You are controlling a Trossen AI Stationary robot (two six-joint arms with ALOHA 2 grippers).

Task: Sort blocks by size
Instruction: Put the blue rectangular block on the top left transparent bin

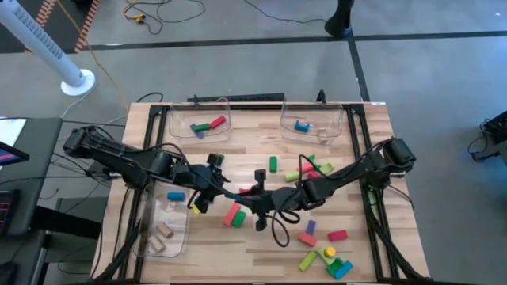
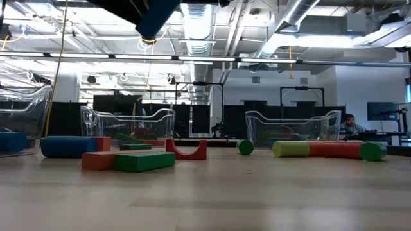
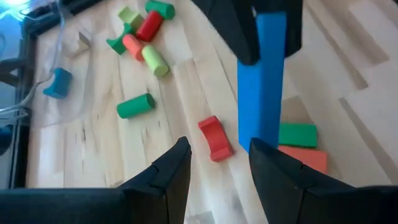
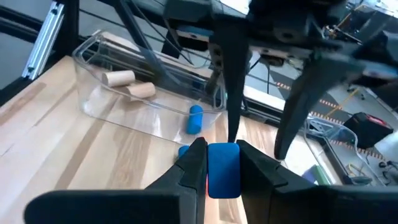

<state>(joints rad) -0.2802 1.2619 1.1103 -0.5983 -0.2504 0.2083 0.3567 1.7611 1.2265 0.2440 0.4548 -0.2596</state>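
My right gripper (image 4: 222, 163) is shut on a blue bar (image 3: 261, 81) above the table's middle. My left gripper (image 3: 217, 168) faces it from the table's left, open, with nothing between its fingers; the bar stands just beside one fingertip. In the high view the two grippers meet at mid-table, left (image 1: 224, 190) and right (image 1: 247, 198). Under them a red arch (image 3: 215, 138), a green bar (image 3: 297, 134) and a red-orange bar (image 3: 305, 158) lie flat on the wood. More blocks lie toward the right: a green cylinder (image 3: 135, 106) and a cluster (image 1: 325, 257) near the front. My right gripper pinches the blue bar between its two fingers, one on each long side (image 4: 211, 168). In the left wrist view the fingers close on the bar's upper end (image 3: 264, 31). The rest of the bar hangs out past them, lifted clear of the table.
Three clear bins stand on the table. The far-left one (image 1: 198, 123) holds green, red and purple blocks. The far-right one (image 1: 313, 123) holds a blue block. The near-left one (image 1: 166, 226) holds a blue cylinder and wooden pieces. Black frame rails run along both sides.
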